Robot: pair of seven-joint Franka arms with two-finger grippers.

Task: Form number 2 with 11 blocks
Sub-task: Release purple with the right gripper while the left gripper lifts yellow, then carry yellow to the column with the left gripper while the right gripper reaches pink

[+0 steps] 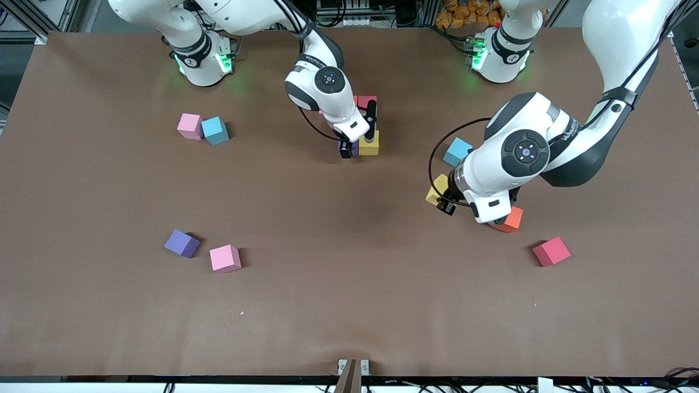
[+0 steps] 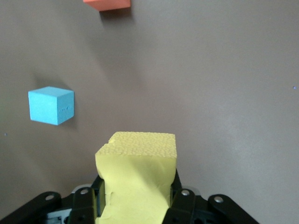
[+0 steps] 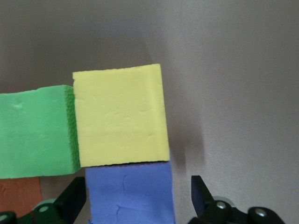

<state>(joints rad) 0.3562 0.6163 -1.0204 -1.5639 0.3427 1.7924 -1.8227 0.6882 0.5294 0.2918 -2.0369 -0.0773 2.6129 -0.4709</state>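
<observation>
Brown matte table (image 1: pixel 349 305) fills the room's middle, with metal framing and cables along its edges and both arm bases at one long side.

Near the table's centre the right gripper (image 1: pixel 357 143) is low over a partly built cluster: a yellow block (image 3: pixel 120 116) touching a green block (image 3: pixel 35 137) and a purple block (image 3: pixel 130 193), with a sliver of orange (image 3: pixel 18 196) beside the purple one. Its fingers stand spread on either side of the purple block, with a gap showing. The arm hides part of this cluster from the front; the yellow block, some of the purple one and a crimson top (image 1: pixel 367 101) peek out.

Toward the left arm's end, the left gripper (image 2: pixel 135 196) is clamped on a second yellow block (image 2: pixel 138 172), lifted above the table. Its wrist covers part of an orange block (image 1: pixel 509 219). A light-blue cube (image 1: pixel 457 151) lies close by, and a crimson block (image 1: pixel 551 251) lies apart.

Toward the right arm's end lie a pink block (image 1: pixel 190 126) touching another light-blue cube (image 1: pixel 214 130), and, nearer the camera, a purple block (image 1: pixel 182 243) and a pink block (image 1: pixel 225 258).
</observation>
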